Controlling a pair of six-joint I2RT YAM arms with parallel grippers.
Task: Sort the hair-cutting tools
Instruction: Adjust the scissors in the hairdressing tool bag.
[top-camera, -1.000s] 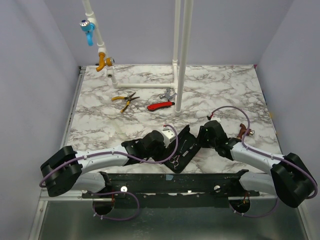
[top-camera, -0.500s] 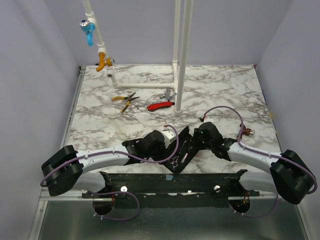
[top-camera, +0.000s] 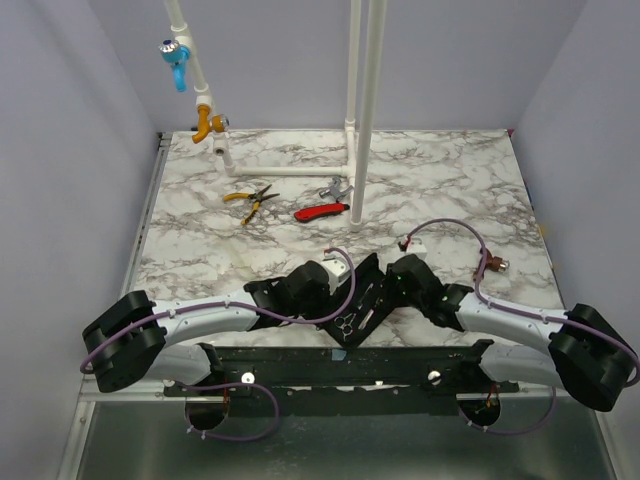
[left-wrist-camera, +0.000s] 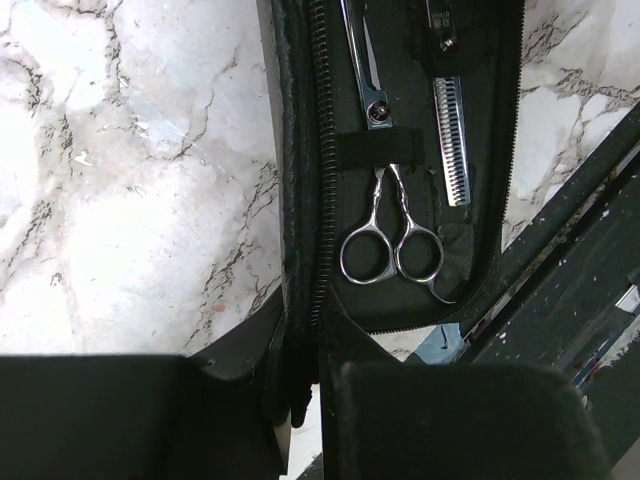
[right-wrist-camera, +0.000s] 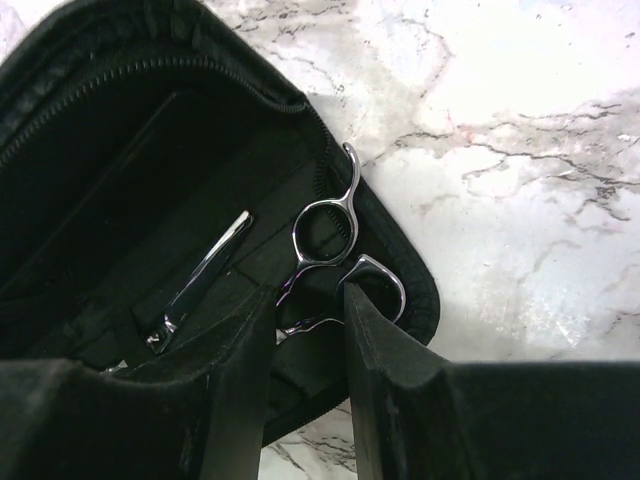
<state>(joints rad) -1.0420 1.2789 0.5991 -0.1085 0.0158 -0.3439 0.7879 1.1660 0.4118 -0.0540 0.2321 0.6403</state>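
- Left gripper (left-wrist-camera: 300, 350): closed on the zipped edge of the black case (left-wrist-camera: 295, 180). The edge runs between its two fingers.
- Right gripper (right-wrist-camera: 305, 310): fingers stand apart, one on each side of the shank below a pair of scissor handles (right-wrist-camera: 322, 235). One ring is in full view and the other is partly behind the right finger. Whether the pads press on the metal cannot be determined.
- The case lies open on the marble table (top-camera: 450, 180), near the middle of its near edge, between the two grippers.
- Inside the case, silver scissors (left-wrist-camera: 390, 250) lie under a black strap (left-wrist-camera: 375, 150), their rings towards the near end.
- A toothed blade (left-wrist-camera: 455, 140) lies just beside those scissors, on their right.
- Yellow-handled pliers (top-camera: 250, 198) and a red-handled tool (top-camera: 322, 211) lie on the far half of the table, well apart from the case.
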